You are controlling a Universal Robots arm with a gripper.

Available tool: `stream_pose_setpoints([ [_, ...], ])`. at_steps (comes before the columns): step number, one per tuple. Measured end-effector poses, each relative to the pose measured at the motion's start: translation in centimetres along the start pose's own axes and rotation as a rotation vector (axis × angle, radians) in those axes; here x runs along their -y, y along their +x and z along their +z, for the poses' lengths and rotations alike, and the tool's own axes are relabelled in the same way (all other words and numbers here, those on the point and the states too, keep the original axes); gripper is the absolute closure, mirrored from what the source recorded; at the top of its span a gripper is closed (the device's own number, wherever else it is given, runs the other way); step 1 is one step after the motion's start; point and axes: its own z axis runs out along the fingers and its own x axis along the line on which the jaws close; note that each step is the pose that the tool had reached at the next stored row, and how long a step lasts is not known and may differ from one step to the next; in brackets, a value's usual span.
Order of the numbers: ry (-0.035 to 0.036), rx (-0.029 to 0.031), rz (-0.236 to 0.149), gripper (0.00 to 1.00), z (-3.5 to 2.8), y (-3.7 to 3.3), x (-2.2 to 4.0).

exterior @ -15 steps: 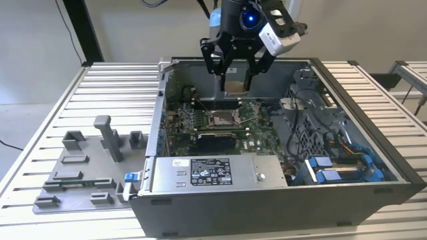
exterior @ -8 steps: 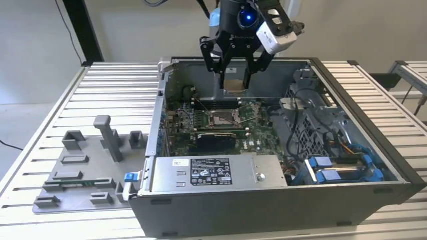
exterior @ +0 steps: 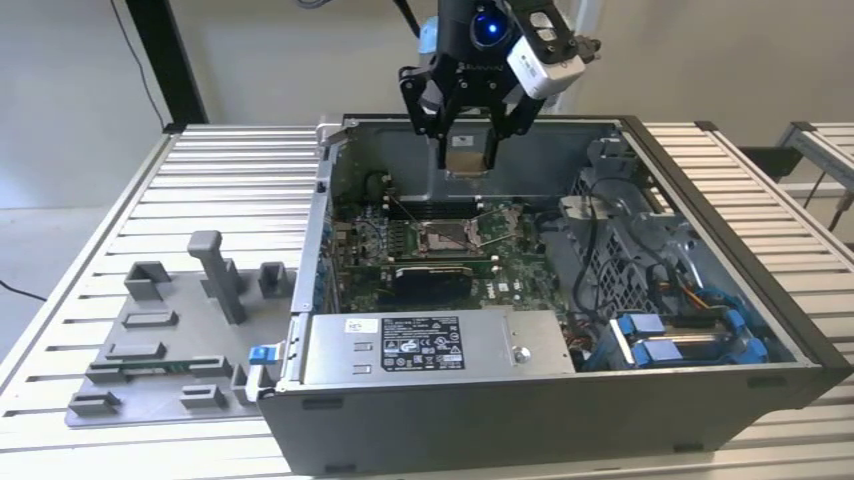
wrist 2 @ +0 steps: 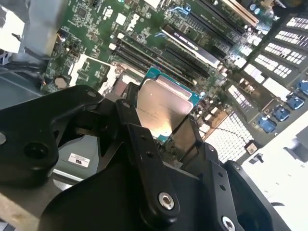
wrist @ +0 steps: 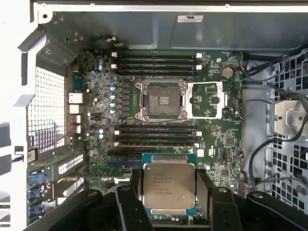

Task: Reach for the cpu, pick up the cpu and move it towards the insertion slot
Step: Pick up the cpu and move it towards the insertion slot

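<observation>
The black two-fingered gripper (exterior: pixel 467 150) has its jaws closed on two opposite edges of the cpu (wrist: pixel 169 187), a small flat square chip with a pale silver metal top and a green rim, holding it in the air above the open grey computer case (exterior: pixel 747 330). In both wrist views the chip's metal face is turned towards the cameras, with no long axis to tell. The insertion slot (wrist: pixel 162 99), a square socket with a shiny silver frame and dark centre, lies on the green motherboard (wrist: pixel 216 144) between the black memory slots (wrist: pixel 156 62), well apart from the chip.
</observation>
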Motion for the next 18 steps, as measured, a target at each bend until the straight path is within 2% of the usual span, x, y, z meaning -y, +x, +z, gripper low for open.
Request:
stream_pose_setpoints([
  [11,-0.0002,0.0,0.0,1.0,0.26,0.02,-3.45],
  [18,-0.0001,-0.0005,-0.01,1.0,0.4,-0.03,-4.87],
])
